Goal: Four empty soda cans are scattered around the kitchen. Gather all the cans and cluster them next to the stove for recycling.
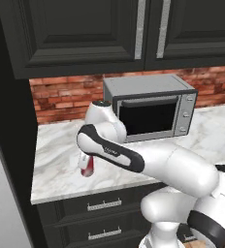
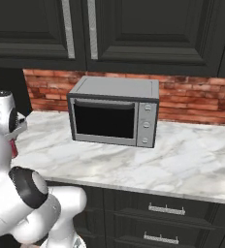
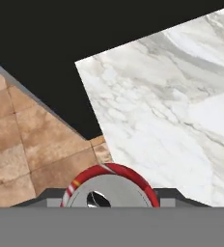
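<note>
A red soda can (image 1: 87,167) with a silver top is held in my gripper (image 1: 86,161), which is shut on its sides from above. It hangs over the front left part of the white marble counter (image 1: 56,160). In the hand view the red soda can (image 3: 109,189) sits between the two fingertips of my gripper (image 3: 110,198), above the counter's corner. A red sliver of the can (image 2: 12,147) peeks out beside the arm in the right base view. The stove is out of view.
A grey toaster oven stands on the counter against the red brick wall (image 1: 61,97). Black upper cabinets (image 1: 85,34) hang above, and a tall black panel (image 1: 8,145) borders the counter's left end. Terracotta floor (image 3: 32,144) lies beyond the counter edge.
</note>
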